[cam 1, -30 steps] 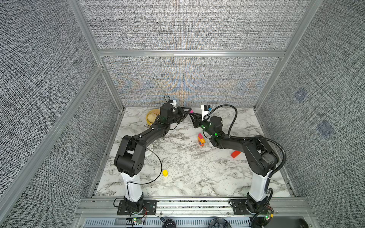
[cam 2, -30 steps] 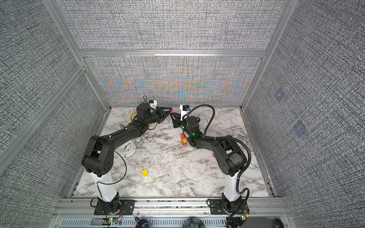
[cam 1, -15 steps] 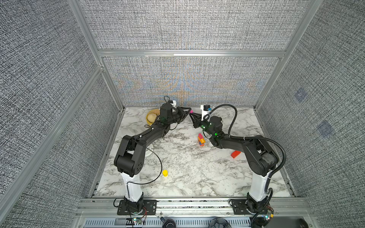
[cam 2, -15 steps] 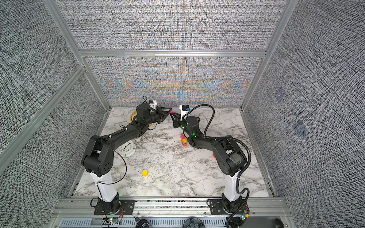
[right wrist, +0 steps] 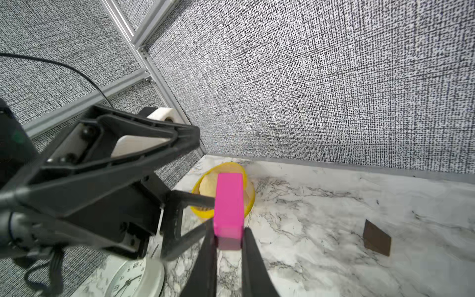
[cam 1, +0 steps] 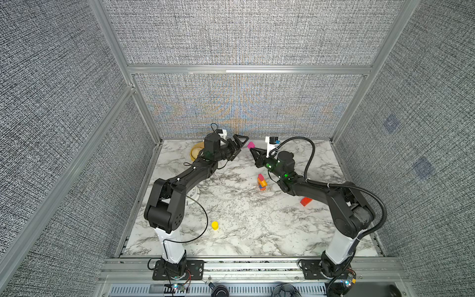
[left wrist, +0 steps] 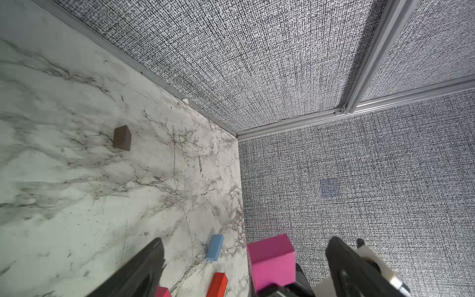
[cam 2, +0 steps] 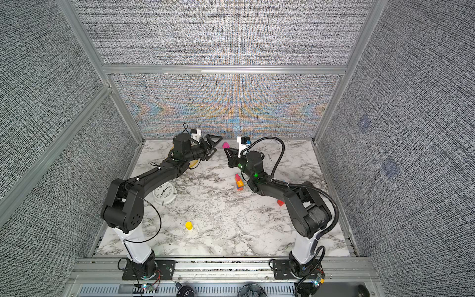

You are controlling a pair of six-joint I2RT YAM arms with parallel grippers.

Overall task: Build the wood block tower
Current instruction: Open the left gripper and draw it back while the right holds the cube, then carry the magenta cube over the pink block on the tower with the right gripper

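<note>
OP: State of R gripper (cam 1: 252, 149)?

TECH: Clamped on one end of the pink bar (right wrist: 228, 205). Bar is held in the air near the back wall. Its long axis runs on from the fingers, away from the wrist cam.

OP: L gripper (cam 1: 241, 145)?

TECH: Jaws spread wide, holding nothing. In the L wrist view the bar sits btwn its fingers (left wrist: 144, 270) w/ a gap on each side. In the R wrist view one finger tip comes v. close to the bar; contact cannot be told.

OP: Ref. for the next move?

TECH: The tower (cam 1: 261, 182). It stands upright on the marble table (cam 1: 244, 218), pink block on top. It is lower than the R gripper, toward the arm bases from it, just beside the R arm. R arm is nearer and has the bar, so R probably places. The bar likely needs re-orienting to seat on the top block.

OP: Not visible?

TECH: Tower block count is too small to tell. The bar's gripped end is hidden by the fingers. Red bar (left wrist: 218, 284) is cut off at the frame edge. Blue bar (left wrist: 215, 247) and dark brown block (left wrist: 122, 137) are not made out in top views.
</note>
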